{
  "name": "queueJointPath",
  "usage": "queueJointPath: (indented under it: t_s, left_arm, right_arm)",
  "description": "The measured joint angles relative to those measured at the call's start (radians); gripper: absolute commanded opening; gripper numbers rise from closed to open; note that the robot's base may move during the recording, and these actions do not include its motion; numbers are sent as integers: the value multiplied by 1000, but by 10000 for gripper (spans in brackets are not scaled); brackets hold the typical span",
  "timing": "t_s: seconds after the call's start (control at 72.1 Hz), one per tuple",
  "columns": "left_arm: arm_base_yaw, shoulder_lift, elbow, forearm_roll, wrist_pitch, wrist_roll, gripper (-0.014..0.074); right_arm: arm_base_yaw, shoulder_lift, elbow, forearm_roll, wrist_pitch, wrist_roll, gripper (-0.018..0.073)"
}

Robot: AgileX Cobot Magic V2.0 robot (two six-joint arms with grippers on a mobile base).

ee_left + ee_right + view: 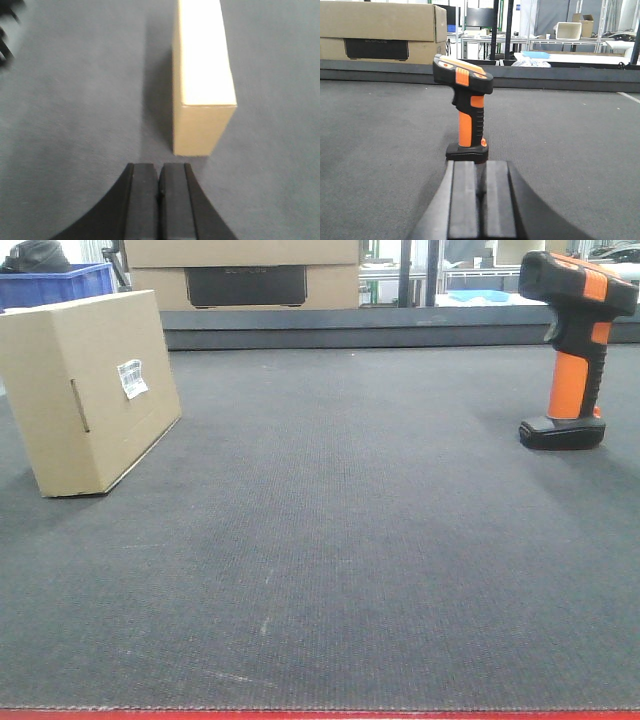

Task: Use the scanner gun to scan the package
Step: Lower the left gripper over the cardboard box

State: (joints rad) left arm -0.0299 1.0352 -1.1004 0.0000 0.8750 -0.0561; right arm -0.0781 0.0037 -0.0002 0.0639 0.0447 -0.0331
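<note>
Both are closed: left tool (159,172) near the package (202,100), right tool (480,170) near the scanner gun (467,120).

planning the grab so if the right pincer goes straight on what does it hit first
The scanner gun: its black base stands right ahead of the shut right pincer, though the gap between them is hard to judge.

Before me on the dark mat (350,540), the package (85,390), barcode sticker (132,378) showing, stands far left, well apart from the upright scanner gun (575,370) far right.
</note>
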Motion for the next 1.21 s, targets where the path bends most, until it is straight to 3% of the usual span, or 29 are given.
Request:
queueJointPath:
  t_s: [0.208,0.471,0.652,0.846,1.026,1.123,1.206]
  left_arm:
    - [-51,249,-266,49,93,-93,-111]
    - [-51,490,-520,39,201,-118,-111]
    - [-76,566,-584,27,238,-120,-111]
    - [-142,637,-642,89,254,-139,-111]
    - [-147,667,-650,106,227,-176,-105]
    - [-147,671,-650,108,197,-180,-1]
    - [-147,673,-650,108,189,-182,179]
  right_arm:
    - [0,0,0,0,0,0,-169]
    - [0,0,0,0,0,0,-169]
    - [0,0,0,0,0,0,-169]
    - [0,0,0,0,0,0,-169]
    - [0,0,0,0,0,0,-169]
    - [0,0,0,0,0,0,-169]
    - [0,0,0,0,0,0,-169]
